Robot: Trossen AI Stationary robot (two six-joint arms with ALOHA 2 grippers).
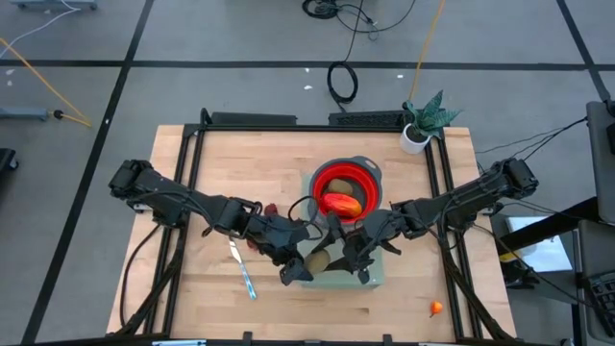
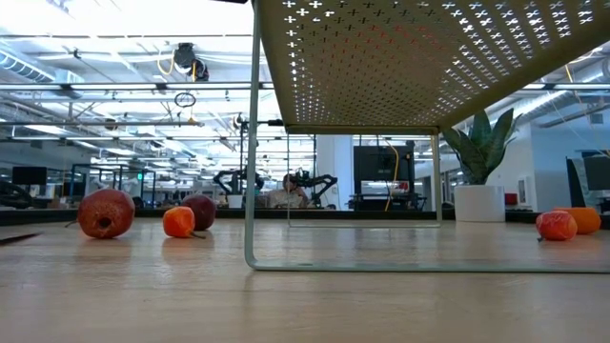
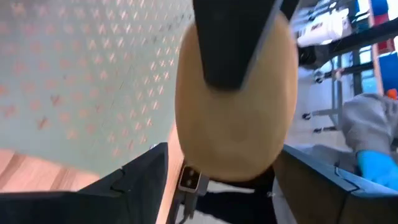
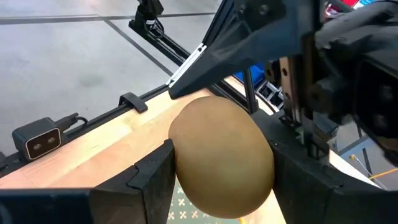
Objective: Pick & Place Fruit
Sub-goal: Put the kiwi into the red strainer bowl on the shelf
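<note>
Brown oval fruit (image 4: 221, 158) gripped in right pincer (image 4: 221, 186), left pincer (image 3: 217, 186) spread alongside.

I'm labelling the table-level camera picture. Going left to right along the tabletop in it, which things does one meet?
Dark red fruit → tiny orange fruit → second dark red fruit → metal rack leg → potted plant → two small orange fruits at the far right.
</note>
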